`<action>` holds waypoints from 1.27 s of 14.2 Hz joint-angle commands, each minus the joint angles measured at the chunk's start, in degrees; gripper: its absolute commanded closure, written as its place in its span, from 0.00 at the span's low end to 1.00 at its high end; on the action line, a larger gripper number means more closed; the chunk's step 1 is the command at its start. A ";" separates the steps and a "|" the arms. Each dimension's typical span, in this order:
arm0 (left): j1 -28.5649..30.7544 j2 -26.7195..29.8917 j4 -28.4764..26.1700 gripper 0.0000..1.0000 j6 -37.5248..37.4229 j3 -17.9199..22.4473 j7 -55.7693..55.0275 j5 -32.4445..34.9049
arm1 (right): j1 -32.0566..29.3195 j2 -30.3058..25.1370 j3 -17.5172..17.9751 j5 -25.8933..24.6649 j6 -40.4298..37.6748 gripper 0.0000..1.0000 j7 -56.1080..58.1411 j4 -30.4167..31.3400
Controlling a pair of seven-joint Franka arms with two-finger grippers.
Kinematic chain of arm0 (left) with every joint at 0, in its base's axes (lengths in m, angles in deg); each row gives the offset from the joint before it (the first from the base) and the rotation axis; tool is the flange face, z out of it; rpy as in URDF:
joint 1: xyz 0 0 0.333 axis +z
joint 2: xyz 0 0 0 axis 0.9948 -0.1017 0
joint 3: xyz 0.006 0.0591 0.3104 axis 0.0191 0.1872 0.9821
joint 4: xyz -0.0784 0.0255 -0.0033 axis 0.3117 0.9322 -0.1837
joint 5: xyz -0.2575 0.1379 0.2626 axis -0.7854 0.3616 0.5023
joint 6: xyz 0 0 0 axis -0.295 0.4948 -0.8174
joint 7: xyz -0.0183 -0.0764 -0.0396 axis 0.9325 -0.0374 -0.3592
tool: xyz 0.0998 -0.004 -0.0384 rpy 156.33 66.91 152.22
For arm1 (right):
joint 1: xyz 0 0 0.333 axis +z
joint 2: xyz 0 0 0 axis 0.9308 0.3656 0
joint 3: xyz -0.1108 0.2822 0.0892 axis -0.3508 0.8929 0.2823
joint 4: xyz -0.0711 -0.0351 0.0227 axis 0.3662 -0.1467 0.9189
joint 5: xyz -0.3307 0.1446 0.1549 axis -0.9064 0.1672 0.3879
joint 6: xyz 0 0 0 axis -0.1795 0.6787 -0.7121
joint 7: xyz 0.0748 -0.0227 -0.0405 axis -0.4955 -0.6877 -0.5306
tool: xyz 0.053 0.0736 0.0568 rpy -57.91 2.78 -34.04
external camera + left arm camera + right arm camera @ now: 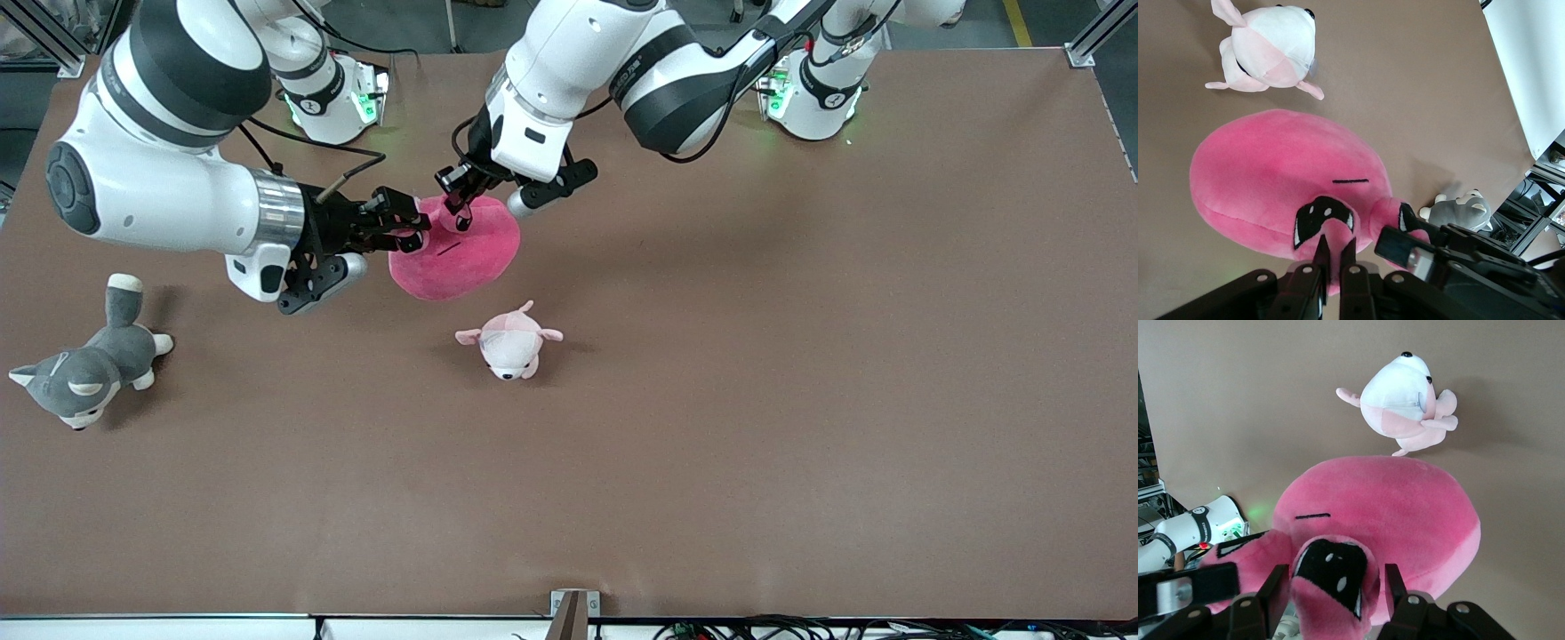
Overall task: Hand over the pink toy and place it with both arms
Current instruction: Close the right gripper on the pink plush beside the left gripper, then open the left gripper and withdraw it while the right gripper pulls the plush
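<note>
Here, both arms meet over the middle of the brown table [800, 400], toward the end where the right arm stands. The pink toy [458, 249], a round hot-pink plush with dark angry eyes, hangs between the two grippers above the tabletop.

The right gripper [411, 224] reaches in slanting steeply down from the right arm's side, its fingers [1395, 587] spread around a fold of plush at the toy's face, one on each side of the dark eye patch and pressing into it. The left gripper [455, 197] comes down from above onto the toy's top edge, its two fingertips [1321, 252] drawn close together with a thin pinch of pink fabric between them. So both grippers are at the toy at once, almost touching one another.

A smaller pale pink-and-white plush [509, 342] lies on the table just nearer the front camera than the hanging toy, close under its lower edge. A grey-and-white husky plush [84, 369] lies well apart, close to the table edge at the right arm's end.

Toward the left arm's end the tabletop is a wide bare stretch of brown, running out to its edge. The strip along the edge nearest the front camera is likewise bare.
</note>
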 commanded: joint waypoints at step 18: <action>0.39 2.86 1.44 0.00 -8.80 2.26 -0.25 3.76 | 0.45 -1.38 -0.47 -1.17 -0.22 0.99 0.15 0.13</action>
